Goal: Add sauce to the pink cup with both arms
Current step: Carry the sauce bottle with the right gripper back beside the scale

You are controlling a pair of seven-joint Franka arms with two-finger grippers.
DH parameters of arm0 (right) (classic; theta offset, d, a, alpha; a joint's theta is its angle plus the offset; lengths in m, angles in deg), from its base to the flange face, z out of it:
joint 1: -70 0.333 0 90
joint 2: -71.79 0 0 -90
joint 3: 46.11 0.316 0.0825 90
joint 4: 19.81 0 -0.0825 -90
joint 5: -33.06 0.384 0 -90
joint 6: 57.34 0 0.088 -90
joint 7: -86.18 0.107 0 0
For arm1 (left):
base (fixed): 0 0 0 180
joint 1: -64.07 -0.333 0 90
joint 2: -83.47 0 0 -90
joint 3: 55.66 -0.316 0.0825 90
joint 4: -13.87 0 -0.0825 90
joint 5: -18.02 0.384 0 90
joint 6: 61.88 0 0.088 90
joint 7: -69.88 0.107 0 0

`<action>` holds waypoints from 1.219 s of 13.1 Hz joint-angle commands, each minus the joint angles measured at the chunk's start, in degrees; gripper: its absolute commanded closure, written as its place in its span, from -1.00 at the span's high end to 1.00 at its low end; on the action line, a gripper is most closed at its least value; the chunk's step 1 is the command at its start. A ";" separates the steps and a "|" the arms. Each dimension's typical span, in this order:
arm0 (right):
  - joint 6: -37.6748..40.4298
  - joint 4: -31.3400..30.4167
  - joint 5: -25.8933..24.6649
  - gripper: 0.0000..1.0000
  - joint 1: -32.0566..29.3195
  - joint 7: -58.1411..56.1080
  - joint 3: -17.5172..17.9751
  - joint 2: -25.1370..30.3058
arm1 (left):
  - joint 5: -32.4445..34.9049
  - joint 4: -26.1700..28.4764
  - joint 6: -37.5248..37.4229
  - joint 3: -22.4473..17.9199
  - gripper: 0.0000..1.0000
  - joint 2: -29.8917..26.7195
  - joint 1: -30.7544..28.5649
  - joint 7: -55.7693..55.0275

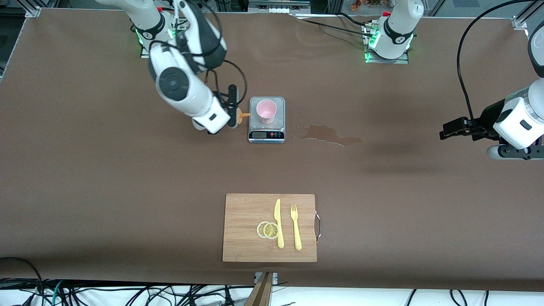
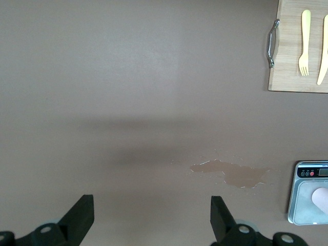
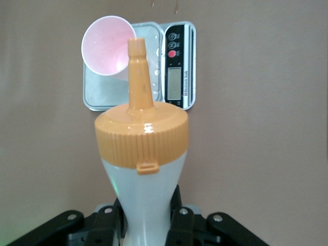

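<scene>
The pink cup stands upright on a silver scale. My right gripper is shut on the sauce bottle, a frosted white squeeze bottle with an orange cap. The bottle is tipped over, its nozzle pointing at the cup from the right arm's end, with the tip by the scale's edge. My left gripper hangs open and empty over bare table at the left arm's end; that arm waits.
A wet stain lies beside the scale toward the left arm's end. Nearer the front camera sits a wooden cutting board with two lemon slices, a yellow knife and a fork.
</scene>
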 commanded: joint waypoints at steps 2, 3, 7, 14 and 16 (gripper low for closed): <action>3.02 -1.66 13.03 -0.50 -4.77 -16.73 -4.40 0.41 | 0.01 -1.79 -1.33 -0.14 1.00 0.69 -0.04 1.22; 4.77 -1.66 16.03 -0.50 -7.41 -21.83 -4.40 -0.21 | 0.10 -1.79 -1.33 -0.23 1.00 0.69 0.05 1.22; 14.87 -1.04 27.10 -0.50 -20.23 -38.97 -4.40 -4.94 | 0.01 -1.79 -1.33 -0.14 1.00 0.86 0.31 1.13; 33.24 4.05 38.99 -0.50 -36.24 -62.56 -4.23 -21.11 | 0.18 -1.88 -1.33 -0.14 1.00 0.86 0.31 1.13; 37.20 5.11 39.26 -0.47 -40.46 -66.17 -4.23 -24.29 | 0.18 -1.88 -1.33 -0.23 1.00 0.86 0.23 1.13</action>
